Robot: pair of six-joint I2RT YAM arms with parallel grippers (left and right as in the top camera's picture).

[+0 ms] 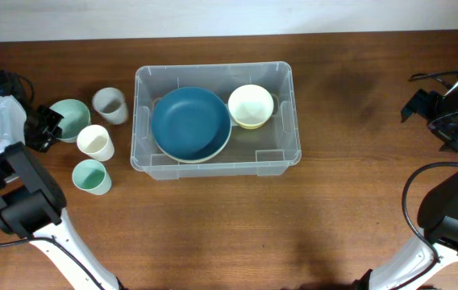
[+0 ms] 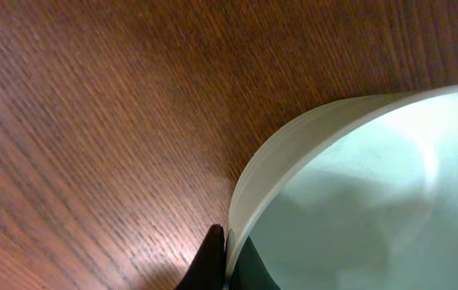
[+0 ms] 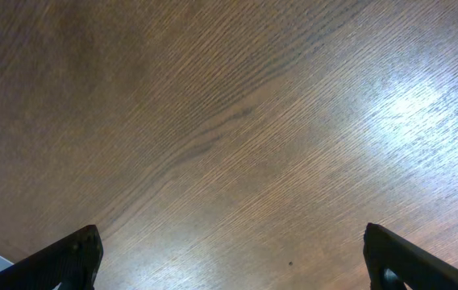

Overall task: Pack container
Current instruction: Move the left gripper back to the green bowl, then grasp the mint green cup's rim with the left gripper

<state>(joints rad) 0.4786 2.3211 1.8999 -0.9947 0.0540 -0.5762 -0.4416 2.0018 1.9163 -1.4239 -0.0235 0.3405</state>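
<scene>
The clear plastic container (image 1: 284, 153) stands mid-table and holds a blue bowl (image 1: 189, 122) and a cream bowl (image 1: 251, 105). Left of it are a pale green bowl (image 1: 74, 114), a grey cup (image 1: 110, 105), a white cup (image 1: 95, 142) and a green cup (image 1: 90, 176). My left gripper (image 1: 49, 126) is at the green bowl's left rim; in the left wrist view its two fingers (image 2: 227, 259) pinch the bowl's rim (image 2: 310, 153), one finger outside and one inside. My right gripper (image 1: 447, 113) is open and empty at the far right, above bare wood (image 3: 229, 145).
The table's back edge runs along the top of the overhead view. Bare wood lies between the container and the right arm. Cables hang by both arms at the table's sides.
</scene>
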